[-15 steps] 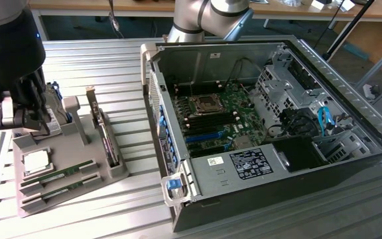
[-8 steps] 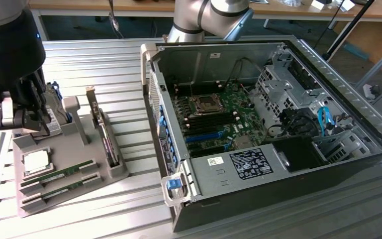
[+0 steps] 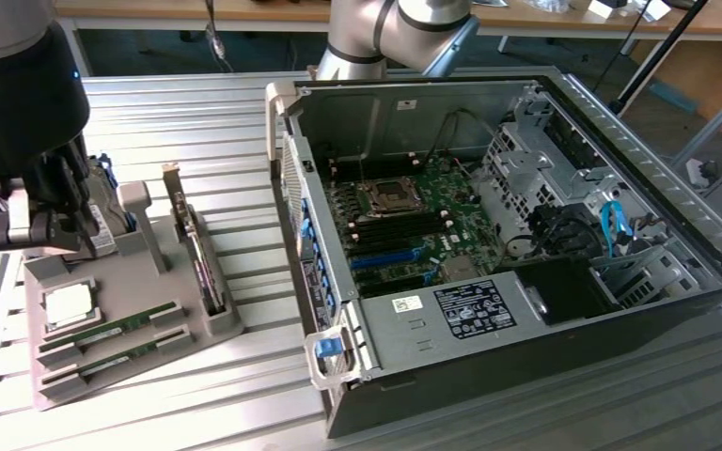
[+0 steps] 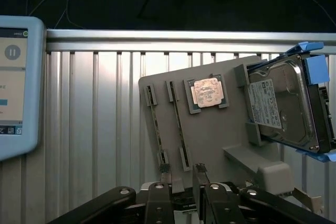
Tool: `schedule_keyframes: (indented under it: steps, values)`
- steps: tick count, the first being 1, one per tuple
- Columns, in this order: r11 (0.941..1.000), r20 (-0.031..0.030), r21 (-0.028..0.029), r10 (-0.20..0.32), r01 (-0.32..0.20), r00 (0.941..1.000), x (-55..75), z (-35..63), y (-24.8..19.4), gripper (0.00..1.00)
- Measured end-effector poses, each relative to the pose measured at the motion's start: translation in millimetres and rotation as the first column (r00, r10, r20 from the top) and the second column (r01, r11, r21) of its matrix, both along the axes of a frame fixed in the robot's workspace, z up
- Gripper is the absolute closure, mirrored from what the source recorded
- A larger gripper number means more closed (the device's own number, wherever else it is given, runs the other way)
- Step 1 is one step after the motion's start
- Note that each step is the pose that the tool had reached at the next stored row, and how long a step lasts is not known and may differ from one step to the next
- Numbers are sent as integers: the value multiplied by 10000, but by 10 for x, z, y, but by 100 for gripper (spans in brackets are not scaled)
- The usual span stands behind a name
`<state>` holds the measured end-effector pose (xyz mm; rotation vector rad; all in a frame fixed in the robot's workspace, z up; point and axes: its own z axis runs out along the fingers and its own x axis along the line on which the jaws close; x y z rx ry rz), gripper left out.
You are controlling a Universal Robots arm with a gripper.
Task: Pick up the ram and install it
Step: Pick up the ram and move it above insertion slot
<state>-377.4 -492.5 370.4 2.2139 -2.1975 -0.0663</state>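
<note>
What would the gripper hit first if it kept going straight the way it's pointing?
Probably the end of the ram stick nearer the processor, or the edge of the grey holder beside it; the open gripper hangs over that spot, though depth is unclear.

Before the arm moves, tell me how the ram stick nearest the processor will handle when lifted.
The ram stick looks thin and board-like, so it is probably stiff and light. It sits on edge in a slot of the grey holder, so it may bind if pulled askew and could tip once free.
</note>
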Motion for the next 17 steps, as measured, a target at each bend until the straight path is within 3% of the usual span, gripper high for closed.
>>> schedule_keyframes:
  steps: [17]
  values:
    - [10000,0,0,0,0,10000,15,-142,-59,70]
